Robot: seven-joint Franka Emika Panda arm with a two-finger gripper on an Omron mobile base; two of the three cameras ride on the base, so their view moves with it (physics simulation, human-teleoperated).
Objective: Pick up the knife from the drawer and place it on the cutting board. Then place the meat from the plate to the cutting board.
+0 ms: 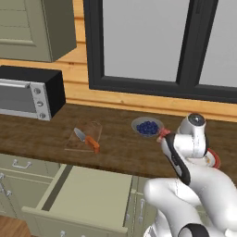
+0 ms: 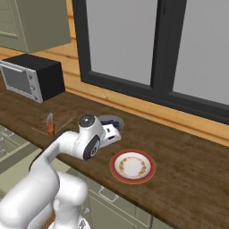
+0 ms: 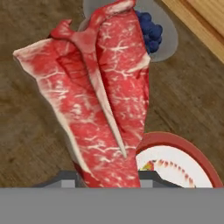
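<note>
**Occlusions and cut-offs**

Hand view: meat (image 3: 103,100) covers most of the grey bowl (image 3: 168,41), berries (image 3: 148,30) partly hidden behind it; meat's lower end runs into the bottom band, finger tips hidden, jaw stance can't be told. Plate (image 3: 183,146) cut by right edge and bottom, left part behind the meat.
Left base view: plate (image 1: 214,158) mostly behind the arm, just a rim sliver; meat (image 1: 163,133) only a small red bit beside the arm; drawer (image 1: 88,194) cut at the bottom edge; toaster oven (image 1: 28,92) cut at left.
Right base view: bowl (image 2: 112,120) largely behind the arm; cutting board (image 2: 60,123) partly hidden; knife (image 2: 50,124) too small for detail; gripper (image 2: 112,133) jaws unclear
</note>
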